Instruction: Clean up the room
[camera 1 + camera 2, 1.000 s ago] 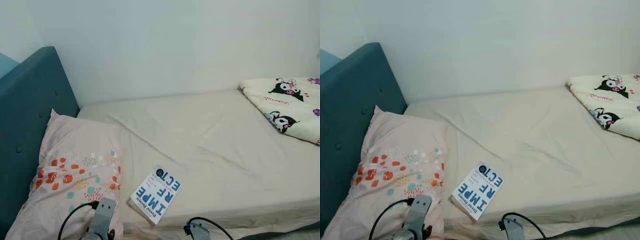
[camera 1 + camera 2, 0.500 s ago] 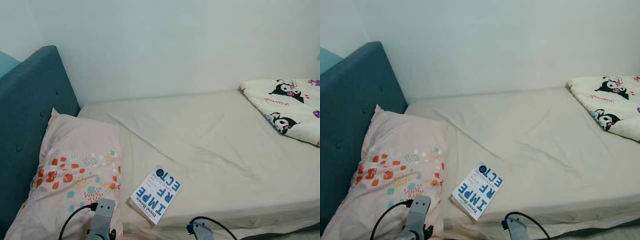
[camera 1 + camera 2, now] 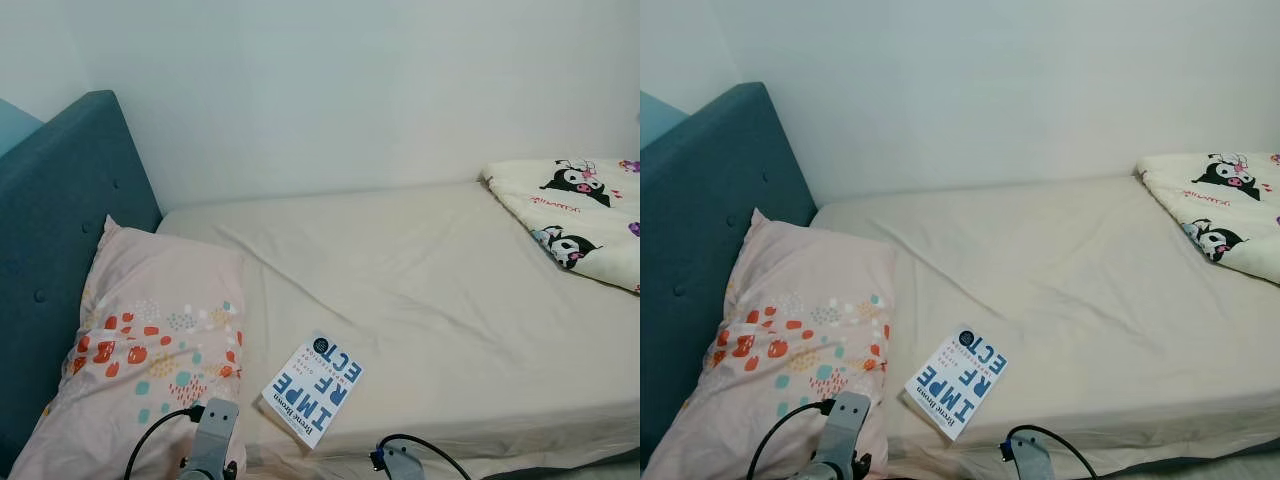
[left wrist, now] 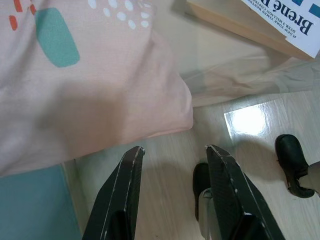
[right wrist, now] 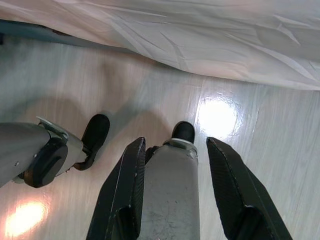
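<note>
A white and blue book (image 3: 313,390) lies on the beige bed sheet (image 3: 420,290) near the bed's front edge, just right of a pink patterned pillow (image 3: 150,350). The book's corner (image 4: 280,25) appears in the left wrist view, beyond the pillow's corner (image 4: 100,85). My left gripper (image 4: 175,150) hangs open below the pillow's edge, over the wooden floor, holding nothing. My right gripper (image 5: 175,142) hangs open beside the bed's draped sheet (image 5: 200,35), above my own leg and feet. Both arms' wrists (image 3: 213,440) show low at the bed's front.
A teal padded headboard (image 3: 55,240) stands at the left. A folded cream blanket with cartoon prints (image 3: 580,215) lies at the bed's right end. A white wall runs behind the bed. Pale wooden floor (image 5: 260,165) lies in front of the bed.
The camera has shifted slightly; the left arm's wrist shows a little lower and to the right. The book, pillow and blanket have not moved.
</note>
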Controlling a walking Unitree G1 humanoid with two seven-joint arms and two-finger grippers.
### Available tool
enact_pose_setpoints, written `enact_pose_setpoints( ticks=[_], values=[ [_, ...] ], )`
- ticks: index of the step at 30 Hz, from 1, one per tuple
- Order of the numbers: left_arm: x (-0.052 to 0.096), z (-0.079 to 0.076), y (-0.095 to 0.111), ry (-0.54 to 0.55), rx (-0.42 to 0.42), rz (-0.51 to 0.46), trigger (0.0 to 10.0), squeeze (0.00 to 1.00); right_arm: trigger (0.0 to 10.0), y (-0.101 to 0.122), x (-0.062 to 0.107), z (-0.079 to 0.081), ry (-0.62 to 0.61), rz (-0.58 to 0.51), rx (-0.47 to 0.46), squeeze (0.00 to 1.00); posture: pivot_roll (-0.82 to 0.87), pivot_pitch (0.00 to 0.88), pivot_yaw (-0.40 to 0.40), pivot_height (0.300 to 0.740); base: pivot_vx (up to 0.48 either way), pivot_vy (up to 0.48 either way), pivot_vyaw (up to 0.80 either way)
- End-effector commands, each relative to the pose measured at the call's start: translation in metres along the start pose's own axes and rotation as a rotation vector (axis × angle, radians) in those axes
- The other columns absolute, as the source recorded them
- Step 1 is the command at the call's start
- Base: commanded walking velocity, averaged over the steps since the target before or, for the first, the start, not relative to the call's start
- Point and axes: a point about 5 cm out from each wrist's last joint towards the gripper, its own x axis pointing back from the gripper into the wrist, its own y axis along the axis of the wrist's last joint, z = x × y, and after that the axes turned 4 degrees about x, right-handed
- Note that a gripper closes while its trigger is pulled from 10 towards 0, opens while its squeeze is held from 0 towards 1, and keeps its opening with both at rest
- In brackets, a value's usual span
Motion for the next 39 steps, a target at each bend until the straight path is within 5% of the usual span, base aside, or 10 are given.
enact_pose_setpoints(
  ticks=[1,17,26,39],
  values=[
    [0.001,-0.001,-0.005,0.006,0.01,0.012,10.0,0.0,10.0,0.002,0.0,0.002,0.006,-0.008,0.007,0.0,0.04,0.0,0.001,0.74,0.0,0.0,0.0],
    [0.0,-0.002,0.001,0.007,-0.009,-0.019,10.0,0.0,10.0,0.004,0.0,-0.001,0.003,-0.007,0.019,0.0,0.05,0.0,-0.002,0.74,0.0,0.0,0.0],
    [-0.002,0.006,0.014,0.002,-0.087,-0.046,10.0,0.0,10.0,0.013,-0.002,0.006,0.017,-0.029,0.019,0.0,0.06,0.0,-0.004,0.74,0.0,0.0,0.0],
    [-0.002,0.011,0.017,0.022,-0.065,-0.046,10.0,0.0,10.0,0.026,-0.003,0.009,0.024,-0.05,0.053,0.0,0.07,0.0,-0.028,0.74,0.0,0.0,0.0]
  ],
)
